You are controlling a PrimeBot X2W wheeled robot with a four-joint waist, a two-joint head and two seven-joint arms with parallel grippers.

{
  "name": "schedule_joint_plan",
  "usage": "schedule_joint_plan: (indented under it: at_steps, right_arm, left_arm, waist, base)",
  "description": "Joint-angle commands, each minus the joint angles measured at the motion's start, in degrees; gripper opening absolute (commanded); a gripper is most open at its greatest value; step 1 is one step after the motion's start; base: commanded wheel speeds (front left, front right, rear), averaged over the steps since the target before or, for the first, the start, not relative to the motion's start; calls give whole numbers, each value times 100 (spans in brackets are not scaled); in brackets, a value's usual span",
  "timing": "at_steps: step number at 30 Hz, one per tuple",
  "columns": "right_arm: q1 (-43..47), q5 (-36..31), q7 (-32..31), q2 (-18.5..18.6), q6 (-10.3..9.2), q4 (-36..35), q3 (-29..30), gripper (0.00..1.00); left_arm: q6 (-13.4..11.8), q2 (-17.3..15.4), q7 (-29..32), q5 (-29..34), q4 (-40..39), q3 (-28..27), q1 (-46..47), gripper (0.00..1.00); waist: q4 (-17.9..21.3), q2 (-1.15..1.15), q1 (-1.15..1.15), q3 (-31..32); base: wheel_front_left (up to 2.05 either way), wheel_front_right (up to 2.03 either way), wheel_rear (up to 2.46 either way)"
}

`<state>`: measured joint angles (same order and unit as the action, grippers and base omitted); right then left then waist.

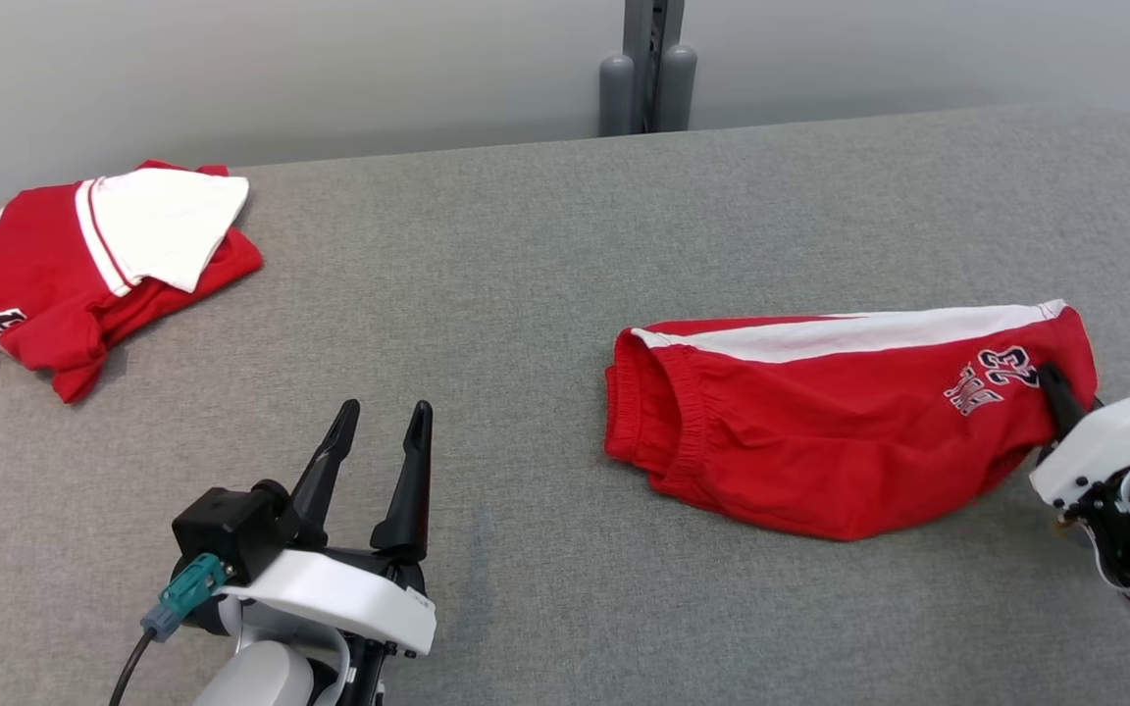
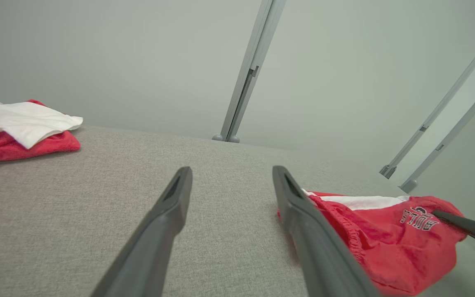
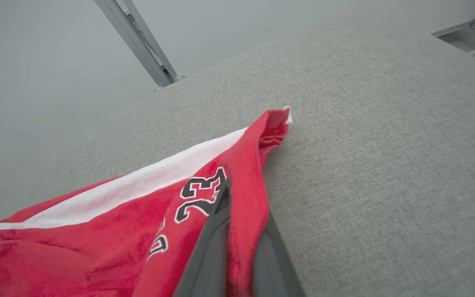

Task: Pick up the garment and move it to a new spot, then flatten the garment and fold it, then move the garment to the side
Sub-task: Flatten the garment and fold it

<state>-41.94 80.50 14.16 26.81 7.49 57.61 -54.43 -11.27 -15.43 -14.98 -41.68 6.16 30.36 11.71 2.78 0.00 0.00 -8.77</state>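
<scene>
Two red garments on a grey cloth-covered table (image 1: 526, 294). Right of centre: red shorts (image 1: 820, 431), right end lifted off the table, with elastic waistband toward the left, white stripe along the far edge and printed number 23 near the right end. Right gripper (image 1: 1051, 378): clamped on the right end of the shorts, with a fold of red cloth pinched between the two dark fingers (image 3: 208, 251), just beside the number. Left gripper (image 1: 385, 407): at lower left over bare table, spread wide with nothing in its grasp, pointing away from the robot, near the waistband end but apart from it. Far left: red and white jersey (image 1: 84, 265), loosely folded, well apart from the shorts. Beyond the far edge of the table: grey upright post (image 1: 648, 69) against a pale wall.
</scene>
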Motion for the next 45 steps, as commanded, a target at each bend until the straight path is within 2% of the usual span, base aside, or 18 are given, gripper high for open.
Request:
schedule_joint_plan:
  at_steps: [1, 9, 21, 32, 43, 44, 45]
  right_arm:
    - [-120, -99, 47, 6, 1, -70, -40, 0]
    - [-558, -559, 42, -190, 1, -575, -335, 0]
    - [-716, -1183, -378, -958, 1, -966, -1039, 0]
    - [-593, -1677, -561, -1686, 1, -465, -1566, 0]
    - [-550, -2310, -591, -2059, 1, 18, -1807, 0]
    - [-549, -2360, -563, -2074, 1, 43, -1816, 34]
    - [-543, -2409, -534, -2086, 1, 71, -1823, 62]
  left_arm:
    - [34, 8, -27, 51, 19, -42, -51, 100]
    - [105, 124, -28, 69, 69, -105, -137, 100]
    - [214, 232, -28, 98, 112, -148, -244, 100]
    - [272, 290, -28, 160, 138, -188, -279, 100]
    - [305, 344, -28, 184, 220, -205, -281, 100]
    - [306, 344, -28, 186, 222, -208, -288, 100]
    - [308, 345, -28, 187, 223, -212, -297, 100]
  waist:
    - [-63, 0, 0, 56]
    - [-246, 0, 0, 269]
    - [-448, 0, 0, 442]
    - [-572, 0, 0, 395]
    - [-602, 0, 0, 401]
    - [-596, 0, 0, 404]
    - [-588, 0, 0, 407]
  base:
    - [0, 0, 0]
    - [0, 0, 0]
    - [0, 0, 0]
    - [0, 0, 0]
    - [0, 0, 0]
    - [0, 0, 0]
    - [0, 0, 0]
